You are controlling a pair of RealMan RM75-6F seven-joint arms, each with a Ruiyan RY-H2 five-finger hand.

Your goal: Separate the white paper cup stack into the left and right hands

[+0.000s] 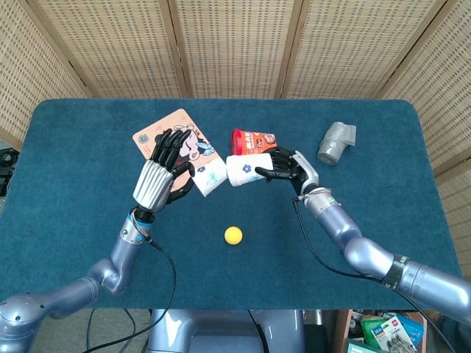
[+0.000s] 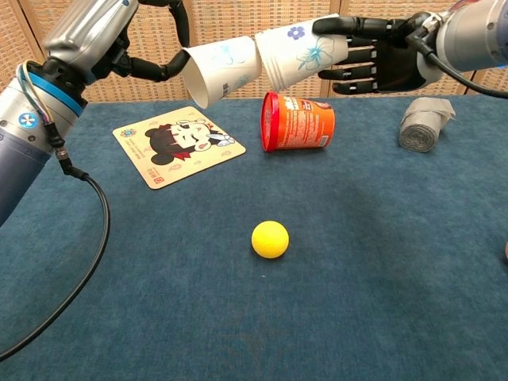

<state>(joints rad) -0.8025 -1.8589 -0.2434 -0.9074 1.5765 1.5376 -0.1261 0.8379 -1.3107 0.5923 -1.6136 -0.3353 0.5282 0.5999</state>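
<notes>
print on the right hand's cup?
Blue flowers on white, on the cup held by the right hand. Clearest in the chest view.

Two white flower-print cups (image 2: 218, 68) (image 2: 300, 52) end to end, tilted, midair.

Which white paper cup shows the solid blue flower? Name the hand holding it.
The cup in the right hand; the left hand's cup bears only faint outlined flowers.

Your counter (image 1: 81, 154) is covered in dark blue cloth. On it you have a cartoon picture card (image 1: 163, 138) at back left, an orange tub (image 2: 298, 121) on its side mid-back, a grey roll (image 1: 336, 142) at back right, and a yellow ball (image 2: 270, 239) near the front.
</notes>
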